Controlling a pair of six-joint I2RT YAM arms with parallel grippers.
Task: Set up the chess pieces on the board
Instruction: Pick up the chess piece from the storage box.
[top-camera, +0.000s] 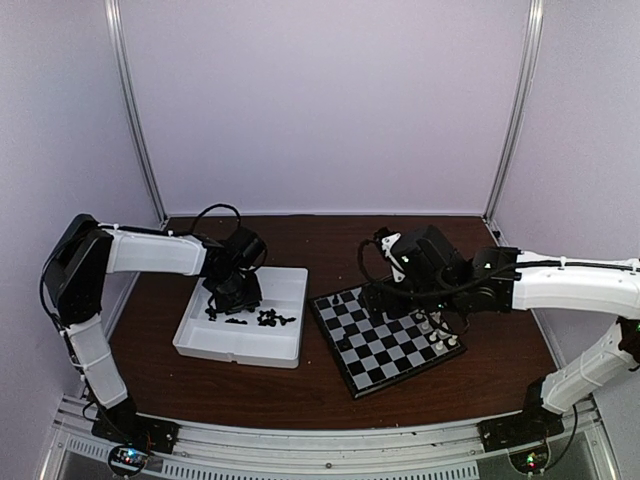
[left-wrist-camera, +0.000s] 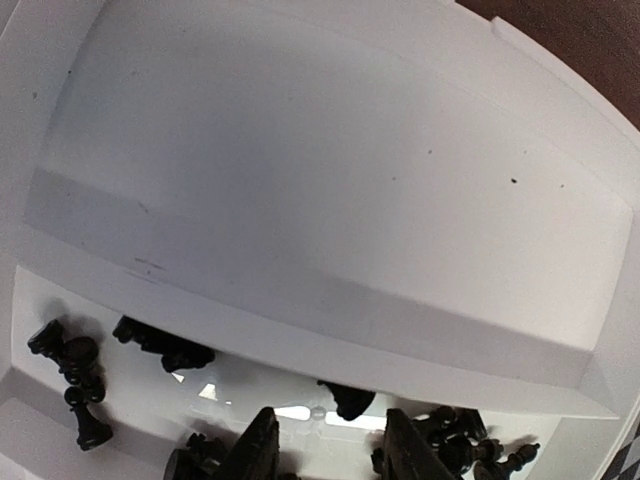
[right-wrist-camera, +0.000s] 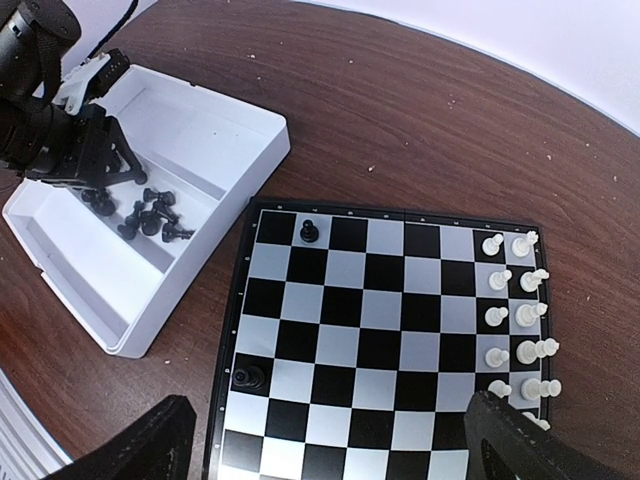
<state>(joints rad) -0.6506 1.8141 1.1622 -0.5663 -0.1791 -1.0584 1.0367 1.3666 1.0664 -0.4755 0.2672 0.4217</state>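
Two black pieces stand on the board (left side of frame); my left claw and right claw both gape.

Centre: board, black and grey-white checks, thin black rim. Upper left: black chess pieces in white tray. Right: white pieces. Dark brown wood-grain table.
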